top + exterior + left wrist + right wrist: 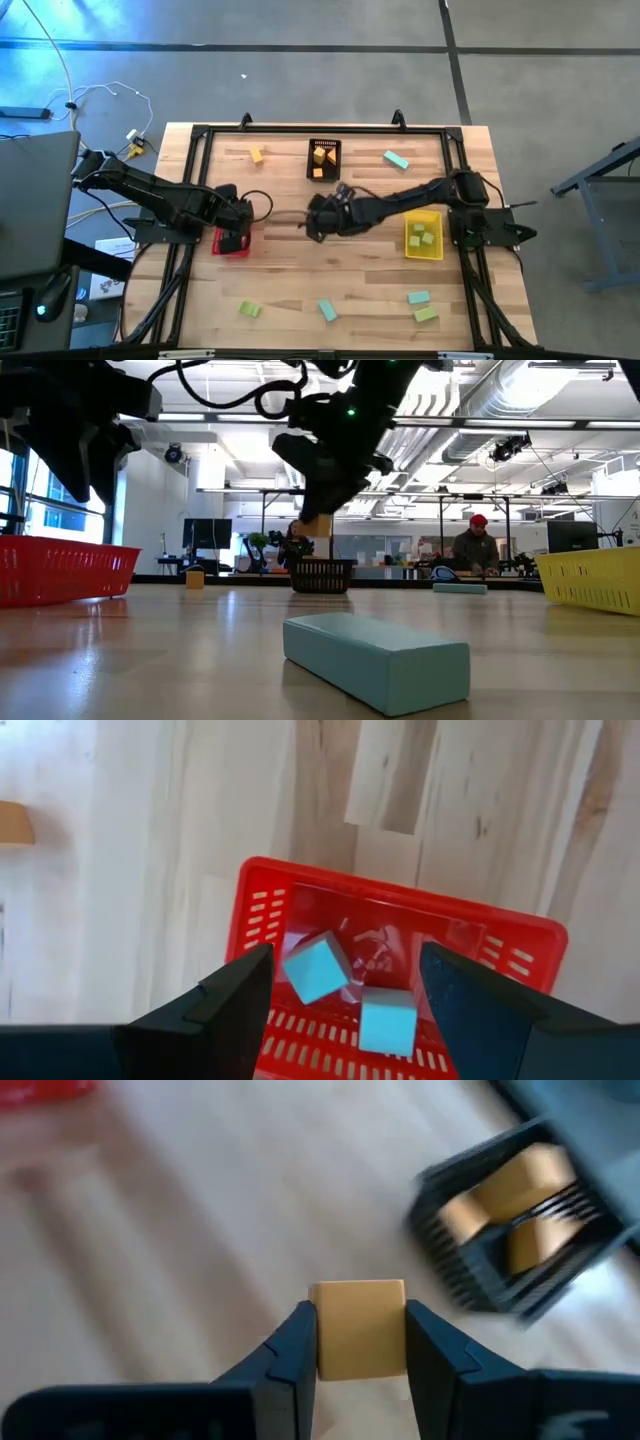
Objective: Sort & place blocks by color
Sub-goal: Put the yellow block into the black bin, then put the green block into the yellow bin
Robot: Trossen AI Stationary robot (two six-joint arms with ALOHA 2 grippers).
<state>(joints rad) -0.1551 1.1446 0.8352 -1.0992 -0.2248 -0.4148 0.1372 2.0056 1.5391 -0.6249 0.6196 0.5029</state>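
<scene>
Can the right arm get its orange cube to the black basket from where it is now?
Probably yes. The right gripper is shut on the orange cube, lifted off the table just short of the black basket. Nothing stands between them, and the left gripper is over the red basket.

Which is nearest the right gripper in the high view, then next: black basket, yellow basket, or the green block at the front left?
From the right gripper, shut on an orange block:
1. Black basket, just behind it.
2. Yellow basket, off to its right.
3. Green block, front left.
</scene>
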